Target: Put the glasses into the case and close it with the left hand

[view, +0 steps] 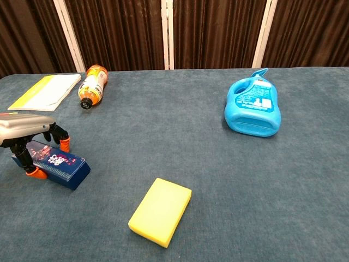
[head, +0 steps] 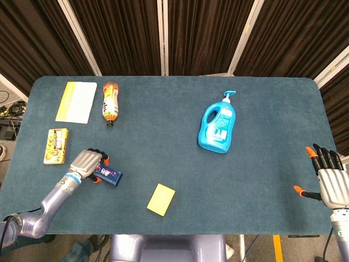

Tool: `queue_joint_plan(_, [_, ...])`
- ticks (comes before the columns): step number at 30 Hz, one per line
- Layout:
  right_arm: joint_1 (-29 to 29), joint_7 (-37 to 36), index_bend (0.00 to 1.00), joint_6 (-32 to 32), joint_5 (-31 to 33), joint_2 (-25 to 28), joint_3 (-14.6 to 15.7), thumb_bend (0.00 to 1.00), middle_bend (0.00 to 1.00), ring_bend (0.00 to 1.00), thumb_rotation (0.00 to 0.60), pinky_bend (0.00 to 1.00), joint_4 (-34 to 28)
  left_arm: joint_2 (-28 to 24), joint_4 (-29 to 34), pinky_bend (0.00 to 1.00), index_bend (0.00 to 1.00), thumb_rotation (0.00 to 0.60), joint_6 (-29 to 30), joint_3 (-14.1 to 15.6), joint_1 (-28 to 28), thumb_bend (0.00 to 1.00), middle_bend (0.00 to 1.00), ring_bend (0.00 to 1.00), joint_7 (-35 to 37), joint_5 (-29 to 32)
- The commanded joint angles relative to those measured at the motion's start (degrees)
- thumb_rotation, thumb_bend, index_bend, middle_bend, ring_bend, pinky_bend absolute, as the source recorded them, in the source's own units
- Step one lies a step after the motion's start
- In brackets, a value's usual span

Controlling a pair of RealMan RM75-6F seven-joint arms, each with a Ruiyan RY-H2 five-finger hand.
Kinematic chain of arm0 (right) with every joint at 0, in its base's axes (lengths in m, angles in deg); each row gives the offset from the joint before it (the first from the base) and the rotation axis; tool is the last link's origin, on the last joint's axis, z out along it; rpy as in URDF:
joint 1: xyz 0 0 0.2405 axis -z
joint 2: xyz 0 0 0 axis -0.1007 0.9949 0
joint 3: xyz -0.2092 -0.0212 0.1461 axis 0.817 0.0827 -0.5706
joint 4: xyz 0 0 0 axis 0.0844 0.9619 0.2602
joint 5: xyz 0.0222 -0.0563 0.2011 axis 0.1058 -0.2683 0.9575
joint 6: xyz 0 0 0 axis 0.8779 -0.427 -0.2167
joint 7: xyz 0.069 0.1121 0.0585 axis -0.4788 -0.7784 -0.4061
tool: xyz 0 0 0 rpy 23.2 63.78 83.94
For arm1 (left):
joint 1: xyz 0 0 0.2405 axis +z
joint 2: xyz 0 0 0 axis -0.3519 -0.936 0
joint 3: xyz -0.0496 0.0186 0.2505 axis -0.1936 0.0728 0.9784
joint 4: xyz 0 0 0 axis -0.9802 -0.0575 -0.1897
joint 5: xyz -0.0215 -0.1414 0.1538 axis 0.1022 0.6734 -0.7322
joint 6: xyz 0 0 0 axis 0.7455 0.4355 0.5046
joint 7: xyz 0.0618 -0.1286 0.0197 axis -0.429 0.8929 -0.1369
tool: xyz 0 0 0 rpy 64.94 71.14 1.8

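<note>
A long dark blue box with a coloured print [head: 110, 176] [view: 61, 166] lies near the table's front left. My left hand [head: 87, 162] [view: 26, 132] grips its left end, fingers curled over the far side and thumb [view: 36, 172] on the near side. The box's right end rests on the cloth in the chest view. My right hand [head: 330, 176] hovers at the table's right edge, fingers spread and holding nothing; the chest view does not show it. No glasses appear in either view.
A yellow sponge [head: 161, 199] [view: 161, 211] lies at front centre. A blue detergent bottle [head: 219, 124] [view: 252, 109] lies right of centre. An orange drink bottle [head: 109, 101] [view: 91, 79], a yellow booklet [head: 77, 101] [view: 46, 91] and a snack box [head: 56, 146] sit at the left.
</note>
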Motion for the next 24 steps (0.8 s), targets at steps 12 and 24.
queue_joint_plan(12, [0.0, 0.34, 0.0, -0.08, -0.09, -0.05, 0.06, 0.0, 0.0, 0.0, 0.6, 0.0, -0.17, 0.48, 0.56, 0.29, 0.54, 0.6, 1.97, -1.22, -0.32, 0.26, 0.39, 0.31, -1.74, 2.94])
queue_joint_plan(24, [0.17, -0.27, 0.0, -0.49, -0.64, 0.35, 0.16, 0.0, 0.0, 0.0, 0.6, 0.0, -0.45, -3.17, 4.88, 0.0, 0.0, 0.6, 3.43, -1.83, 0.91, 0.0, 0.0, 0.0, 3.06, 1.04])
